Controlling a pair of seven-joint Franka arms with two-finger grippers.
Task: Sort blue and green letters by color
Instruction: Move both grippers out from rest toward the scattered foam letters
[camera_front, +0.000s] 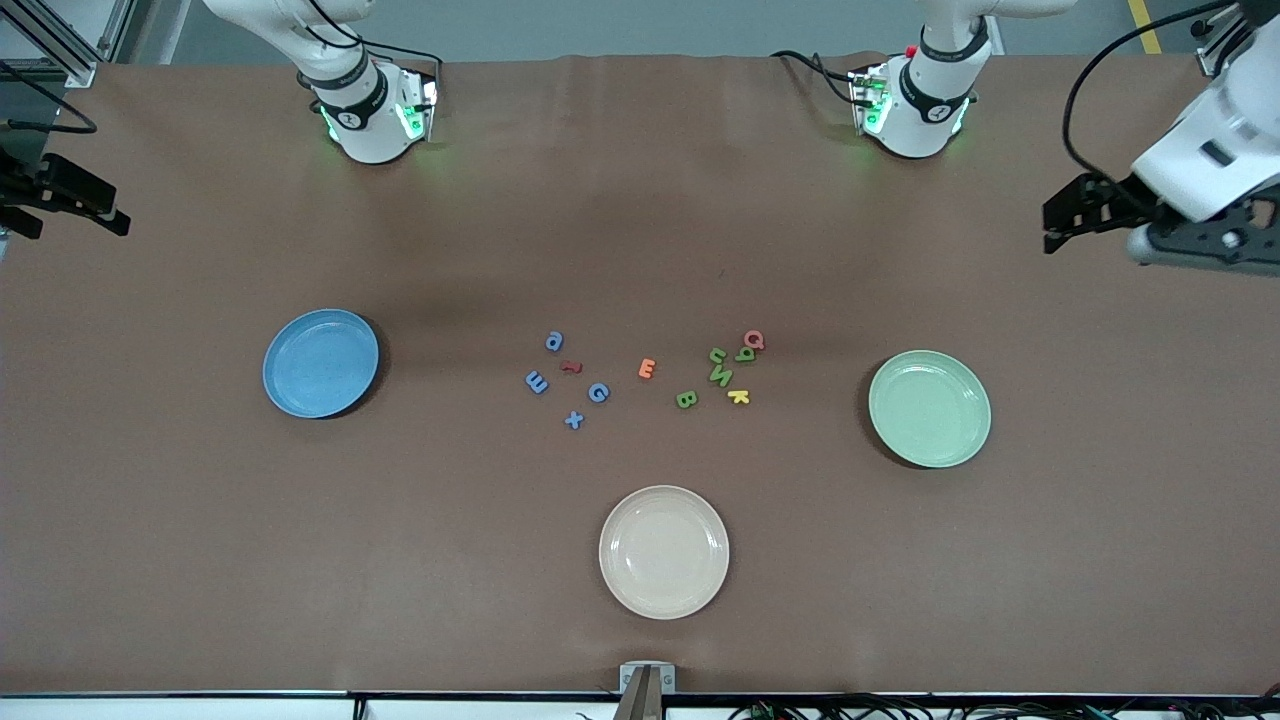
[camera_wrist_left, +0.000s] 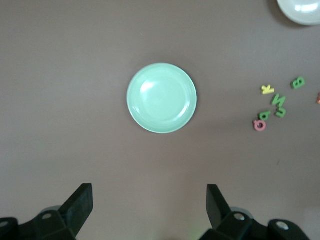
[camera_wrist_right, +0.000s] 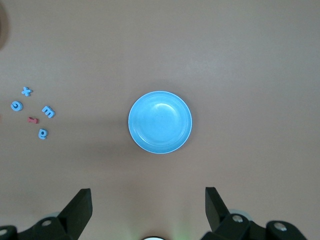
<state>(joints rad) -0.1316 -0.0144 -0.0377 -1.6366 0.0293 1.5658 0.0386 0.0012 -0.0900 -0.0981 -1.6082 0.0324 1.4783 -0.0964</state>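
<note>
Several blue letters (camera_front: 573, 385) (camera_wrist_right: 48, 112) lie in a loose cluster mid-table, toward the right arm's end. Several green letters (camera_front: 720, 376) (camera_wrist_left: 278, 100) lie in another cluster toward the left arm's end. A blue plate (camera_front: 321, 362) (camera_wrist_right: 160, 122) and a green plate (camera_front: 930, 408) (camera_wrist_left: 161, 98) flank them, both with nothing in them. My left gripper (camera_front: 1060, 225) (camera_wrist_left: 150, 200) hangs open high over the table's left-arm end. My right gripper (camera_front: 75, 215) (camera_wrist_right: 148, 200) hangs open high over the right-arm end. Neither holds anything.
A cream plate (camera_front: 664, 551) sits nearer the front camera than the letters. A red letter (camera_front: 571, 367) lies among the blue ones. An orange E (camera_front: 647, 369) lies between the clusters. A pink letter (camera_front: 754, 340) and a yellow K (camera_front: 739, 397) lie by the green ones.
</note>
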